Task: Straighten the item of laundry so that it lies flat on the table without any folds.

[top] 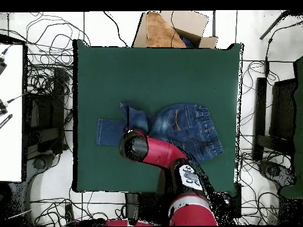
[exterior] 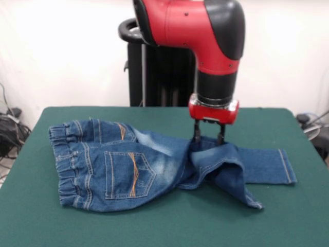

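The item of laundry [exterior: 128, 172], a small pair of blue jeans, lies back side up on the green table [exterior: 154, 226]. Its gathered waistband is at the left in the front view and its legs point right. One leg lies straight toward the right edge; the other is folded and bunched across it near the middle. My gripper [exterior: 208, 140] stands upright over that bunched fold, open, with both fingertips down at the denim. In the overhead view the jeans [top: 189, 127] lie on the table [top: 148, 71], and the red arm [top: 154, 151] hides the gripper.
A cardboard box [top: 171, 29] sits just beyond the table's far edge in the overhead view. Cables [top: 47, 88] cover the floor around the table, and more cables [exterior: 10, 128] show at the left in the front view.
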Tool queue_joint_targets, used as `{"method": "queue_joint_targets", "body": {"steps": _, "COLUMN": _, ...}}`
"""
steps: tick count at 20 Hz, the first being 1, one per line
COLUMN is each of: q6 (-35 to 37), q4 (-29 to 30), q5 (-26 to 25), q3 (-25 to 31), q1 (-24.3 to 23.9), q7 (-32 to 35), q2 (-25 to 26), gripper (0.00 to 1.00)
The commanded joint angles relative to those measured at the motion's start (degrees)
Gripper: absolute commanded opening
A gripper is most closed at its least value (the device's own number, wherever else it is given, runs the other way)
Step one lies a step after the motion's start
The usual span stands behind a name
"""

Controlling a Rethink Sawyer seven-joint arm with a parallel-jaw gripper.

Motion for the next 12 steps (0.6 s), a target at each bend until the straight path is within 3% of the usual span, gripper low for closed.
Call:
{"method": "queue_joint_targets", "body": {"steps": 1, "q6": 6.0, "q4": -6.1, "q5": -5.2, "q3": -1.6, "q1": -4.0, "q7": -0.1, "q2": -0.7, "gripper": 1.00}}
{"method": "queue_joint_targets", "body": {"steps": 6, "q6": 5.8, "q4": -5.7, "q5": -7.9, "q3": 2.0, "q1": -8.7, "q7": -0.9, "q2": -0.8, "gripper": 1.00}}
{"method": "queue_joint_targets", "body": {"steps": 12, "q6": 4.4, "q4": -6.1, "q5": -10.2, "q3": 3.0, "q1": -9.9, "q7": 0.5, "q2": 0.3, "gripper": 1.00}}
